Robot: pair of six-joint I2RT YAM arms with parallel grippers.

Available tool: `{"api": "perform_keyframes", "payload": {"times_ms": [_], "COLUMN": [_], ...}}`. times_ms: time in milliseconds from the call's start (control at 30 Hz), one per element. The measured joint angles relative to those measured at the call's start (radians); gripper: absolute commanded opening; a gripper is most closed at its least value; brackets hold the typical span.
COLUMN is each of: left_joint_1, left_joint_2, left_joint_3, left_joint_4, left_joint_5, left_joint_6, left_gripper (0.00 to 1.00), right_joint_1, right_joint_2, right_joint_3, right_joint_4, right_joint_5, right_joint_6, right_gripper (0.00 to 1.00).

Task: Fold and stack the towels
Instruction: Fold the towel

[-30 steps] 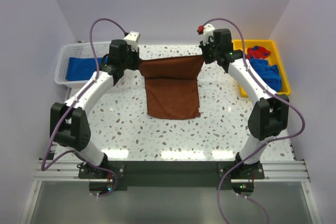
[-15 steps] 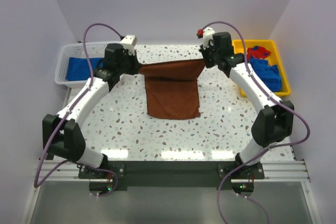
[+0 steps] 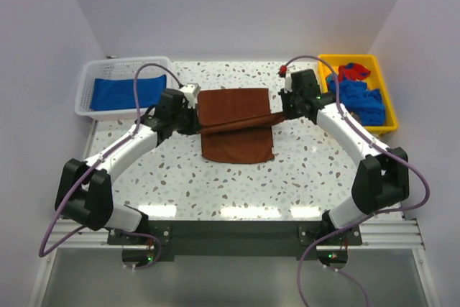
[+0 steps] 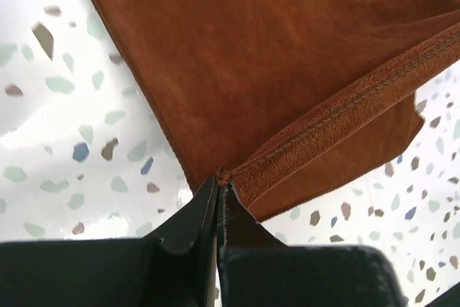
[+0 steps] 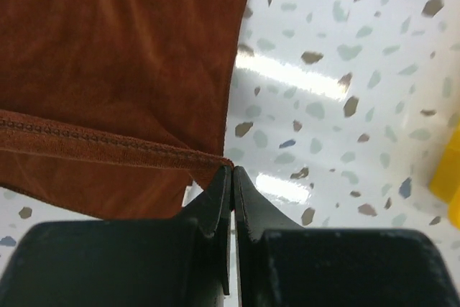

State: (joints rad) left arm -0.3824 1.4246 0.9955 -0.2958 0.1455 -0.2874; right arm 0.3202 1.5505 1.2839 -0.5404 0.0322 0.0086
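Pinching opposite ends of one hemmed edge, both hands hold a rust-brown towel [image 3: 236,145] at the centre of the top view. The left hand [image 3: 199,128] is pressed together on the hem's left corner, and its wrist view shows the dark fingertips of the left hand [image 4: 219,186] meeting right at that corner. The right hand [image 3: 285,114] is likewise closed tight on the other corner, seen close up where the right hand [image 5: 231,175] nips the stitched hem. The hem runs taut between them, slanting up toward the right, across the rest of the cloth spread on the speckled desk [image 3: 172,170].

At the upper left of the frame, a white lattice basket [image 3: 92,71] holds a flat blue towel [image 3: 113,93]. At the upper right, a yellow tray [image 3: 392,106] holds crumpled blue towels [image 3: 361,100], with a red towel with blue patches [image 3: 353,71] at its far end.
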Motion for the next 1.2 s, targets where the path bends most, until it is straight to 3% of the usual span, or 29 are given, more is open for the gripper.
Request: {"api": "perform_keyframes", "payload": {"times_ms": [400, 767, 1200], "left_joint_1": [-0.044, -0.053, -0.065], "left_joint_2": [0.071, 0.101, -0.001], "left_joint_3": [-0.173, -0.19, -0.187], "left_joint_4": [0.04, 0.063, 0.026], "left_joint_5": [-0.027, -0.06, -0.067], "left_joint_6": [-0.106, -0.148, -0.151], "left_gripper": [0.0, 0.0, 0.0], "right_joint_1": [0.0, -0.001, -0.005], "right_joint_2": [0.103, 0.154, 0.107], "right_joint_3": [-0.151, -0.16, -0.164], "right_joint_4": [0.027, 0.044, 0.038], "right_joint_5": [-0.059, -0.058, -0.061], "right_joint_6": [0.189, 0.21, 0.226], "right_gripper": [0.0, 0.0, 0.0]}}
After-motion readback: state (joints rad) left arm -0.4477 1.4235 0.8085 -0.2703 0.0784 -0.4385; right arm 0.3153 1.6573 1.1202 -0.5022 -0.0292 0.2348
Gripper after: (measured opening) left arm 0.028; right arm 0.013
